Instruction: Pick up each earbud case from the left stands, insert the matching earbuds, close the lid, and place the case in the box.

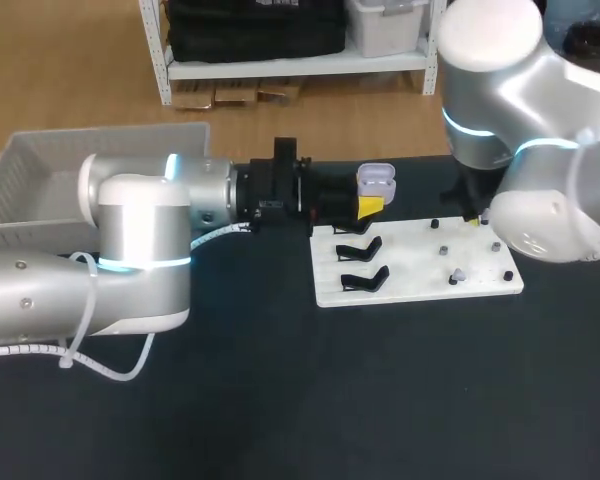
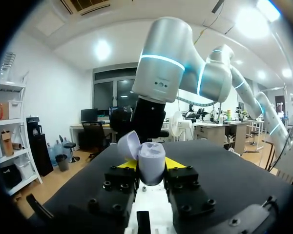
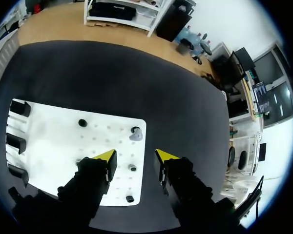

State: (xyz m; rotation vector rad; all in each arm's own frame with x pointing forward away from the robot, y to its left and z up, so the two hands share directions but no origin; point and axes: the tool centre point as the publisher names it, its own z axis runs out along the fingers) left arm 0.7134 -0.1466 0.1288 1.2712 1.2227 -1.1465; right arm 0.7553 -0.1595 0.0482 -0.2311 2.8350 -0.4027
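Smooth, faintly glossy lilac plastic earbud case (image 2: 152, 165), matt white plastic board (image 1: 400, 268), dark matt cloth table (image 1: 280, 400).

- The surface (image 1: 280, 400) is matt black and fills most of the head view.
- Past its far edge lies a light brown wooden floor (image 1: 70, 70).
- A white metal shelf (image 1: 280, 68) stands on that floor. It carries a black bag (image 1: 255, 25) and a pale plastic bin (image 1: 385, 25), and flat cardboard (image 1: 225, 95) lies beneath it.
- In the left wrist view a white wall (image 2: 49, 87) meets a row of dark windows (image 2: 112, 95).
- Round ceiling lights (image 2: 102, 49) glow on the white ceiling.
- A desk (image 2: 83, 127) with monitors (image 2: 90, 115) and a black office chair (image 2: 95, 134) stand below the windows.
- A white rack (image 2: 10, 146) holding boxes stands by the wall, with water bottles (image 2: 58, 148) on the floor beside it.
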